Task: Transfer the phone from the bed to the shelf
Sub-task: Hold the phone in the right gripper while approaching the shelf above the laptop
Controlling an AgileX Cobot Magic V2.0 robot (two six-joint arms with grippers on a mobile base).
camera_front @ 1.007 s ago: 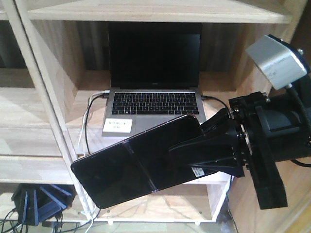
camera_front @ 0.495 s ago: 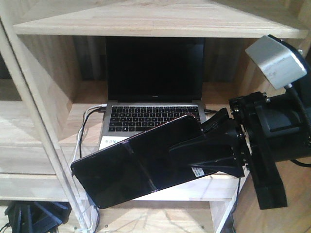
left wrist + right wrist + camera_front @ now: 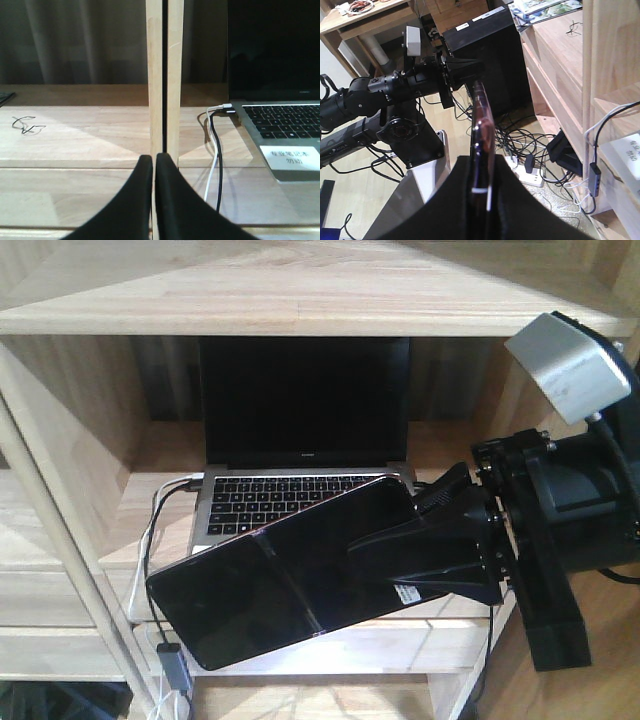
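Observation:
The phone (image 3: 270, 585), a glossy black slab with a crease across its middle, hangs tilted in front of the shelf (image 3: 300, 295), level with the laptop bay. My right gripper (image 3: 365, 562) is shut on the phone's right end. In the right wrist view the phone (image 3: 483, 120) shows edge-on with a pinkish rim between my right gripper's (image 3: 483, 167) fingers. My left gripper (image 3: 153, 159) is shut on nothing, facing a wooden upright (image 3: 161, 75) of the shelf unit. The bed is out of view.
An open grey laptop (image 3: 300, 430) with cables (image 3: 215, 150) plugged in stands on the lower board (image 3: 125, 530). The left arm (image 3: 395, 90) reaches beside a black cabinet (image 3: 487, 47). A power strip (image 3: 527, 175) and tangled wires lie on the floor.
In the front view the shelving has slid downward, so the upper board's top face now shows. The phone stays in my right gripper at the same spot in the view.

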